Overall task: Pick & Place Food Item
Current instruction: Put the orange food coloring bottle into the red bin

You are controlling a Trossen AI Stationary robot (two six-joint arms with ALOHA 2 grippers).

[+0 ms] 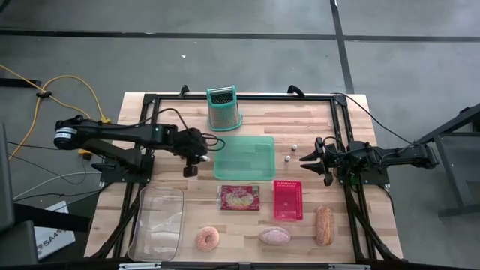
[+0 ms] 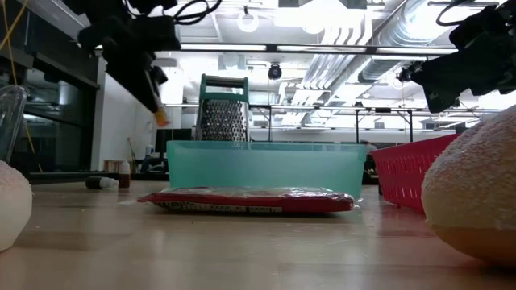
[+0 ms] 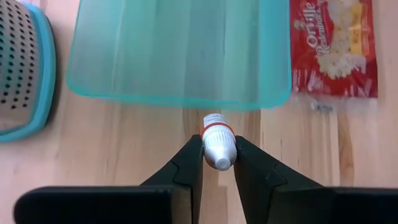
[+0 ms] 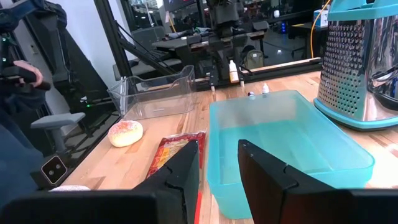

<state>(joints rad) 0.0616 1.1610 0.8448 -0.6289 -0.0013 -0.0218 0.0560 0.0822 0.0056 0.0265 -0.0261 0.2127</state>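
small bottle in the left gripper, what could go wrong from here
The left gripper pinches the small bottle only near its capped end, so it might slip or swing loose in transit. It hangs just outside the teal bin, so a low pass could clip the rim. The grater stands close behind the bin and might be knocked if the arm swings wide.

1. The left arm reaches from the left edge of the high view toward the centre, bent at its elbow in the middle left.
2. The left claw (image 1: 190,166) hangs clear above the counter, fingers (image 3: 189,163) pressed against a small bottle (image 3: 218,148) on both sides.
3. The right arm stretches in from the right edge, level and low.
4. The right claw (image 1: 309,162) points toward the centre, its fingers (image 4: 183,168) narrowly parted with nothing between them.
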